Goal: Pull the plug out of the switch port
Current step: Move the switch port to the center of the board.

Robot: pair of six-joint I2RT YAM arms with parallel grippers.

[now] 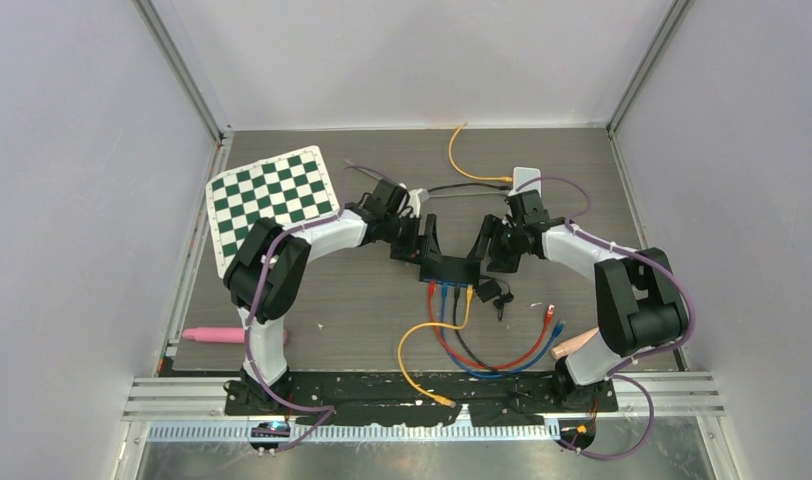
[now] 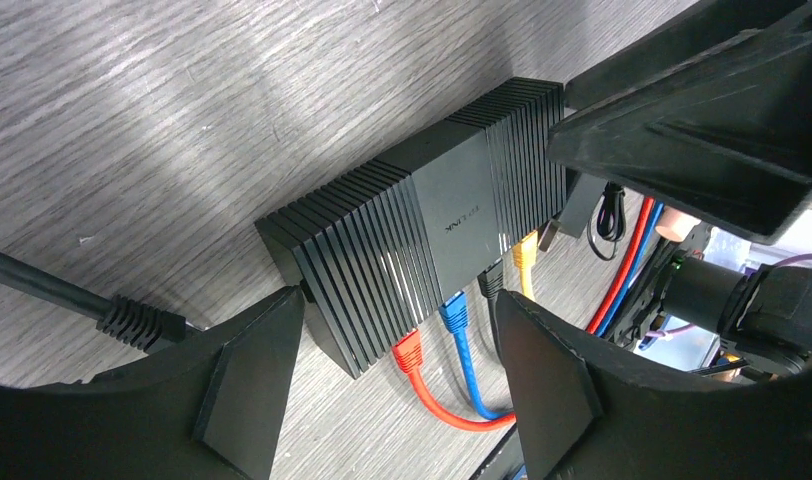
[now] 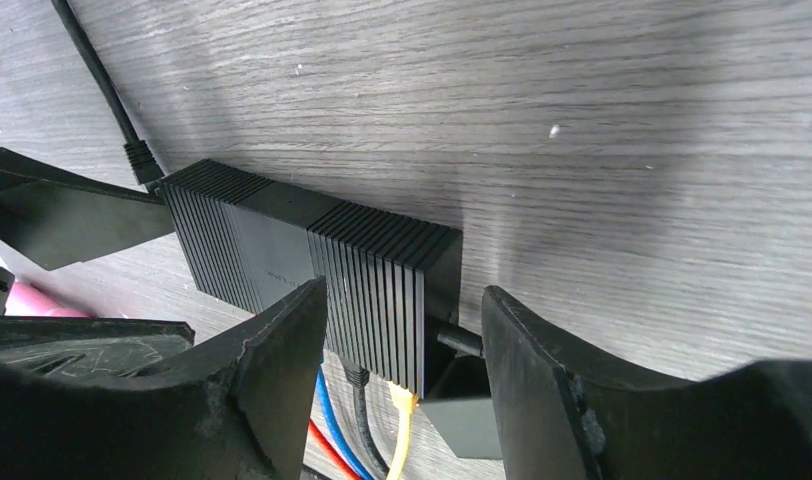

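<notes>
The black ribbed switch (image 1: 447, 268) lies flat mid-table. Red (image 2: 410, 352), blue (image 2: 456, 315), black (image 2: 490, 283) and yellow (image 2: 525, 250) plugs sit in its front ports, and a black cord's plug is at its left end. My left gripper (image 2: 397, 300) straddles the switch's left end. One finger (image 2: 252, 380) touches the back corner, while the other (image 2: 542, 390) stands just off the port face by the black plug. My right gripper (image 3: 404, 295) is open around the right end, with gaps on both sides. A small black plug (image 3: 457, 340) sticks out of that end.
A green checkerboard (image 1: 272, 200) lies at the back left, with a pink object (image 1: 212, 335) near the left base. Red, blue, black and yellow cables loop toward the near edge (image 1: 482, 365). A black block (image 3: 462, 420) sits by the switch's right end. A yellow cable (image 1: 462, 160) runs to the back.
</notes>
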